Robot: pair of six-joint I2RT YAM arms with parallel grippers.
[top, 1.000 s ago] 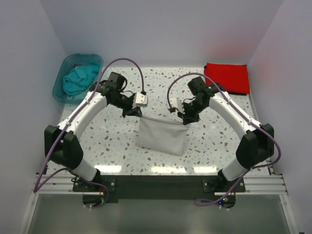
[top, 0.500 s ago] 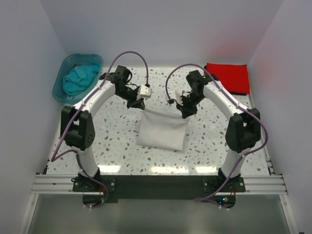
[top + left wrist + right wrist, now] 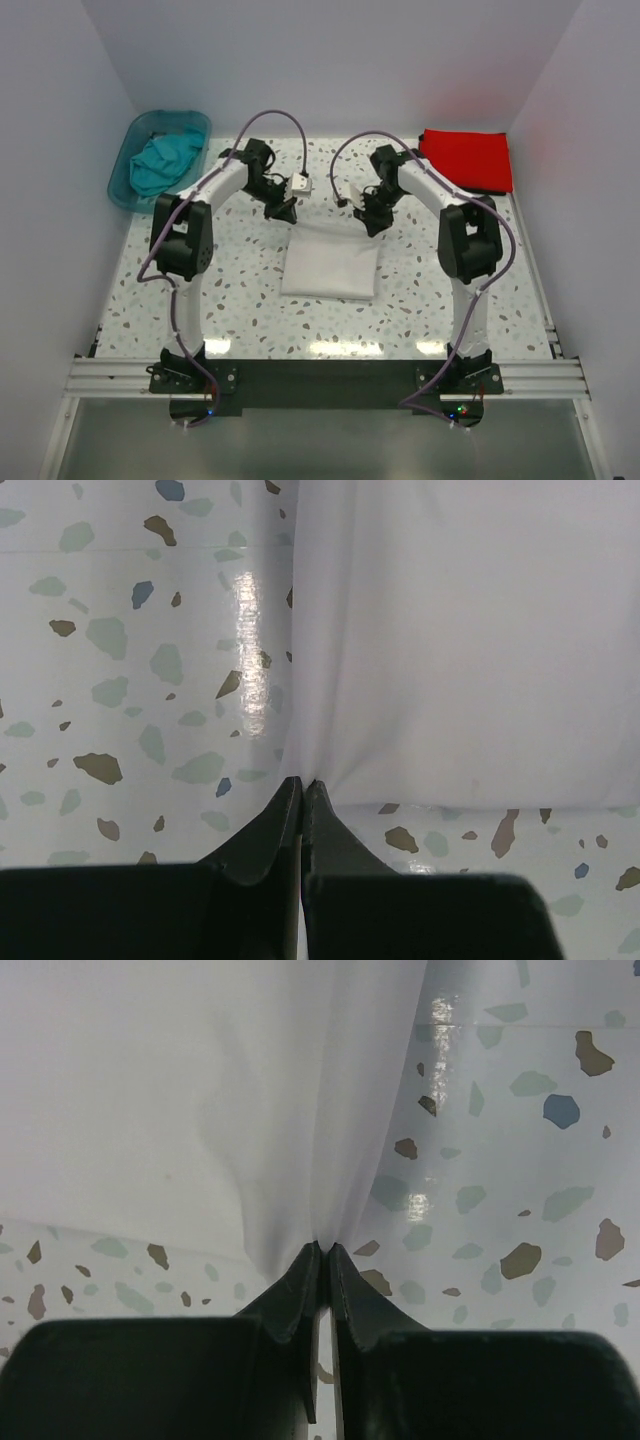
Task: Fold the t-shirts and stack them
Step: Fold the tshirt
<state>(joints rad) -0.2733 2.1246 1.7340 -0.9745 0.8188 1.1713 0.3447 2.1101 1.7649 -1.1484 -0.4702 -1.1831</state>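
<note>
Desk centre: white t-shirt (image 3: 332,268) lies toward the near edge from both pincers; left gripper (image 3: 284,211) and right gripper (image 3: 368,222) each clamp one far corner, hem spanning between.

A: White tee (image 3: 331,266)?
B: Folded rectangle, smooth, its far corners pinched btwn left fingers (image 3: 262,830) & right fingers (image 3: 290,1295)
A: Others?
B: Red tee (image 3: 466,159) folded flat, right of right fingers. Teal tee (image 3: 163,163) crumpled, left of left fingers
</note>
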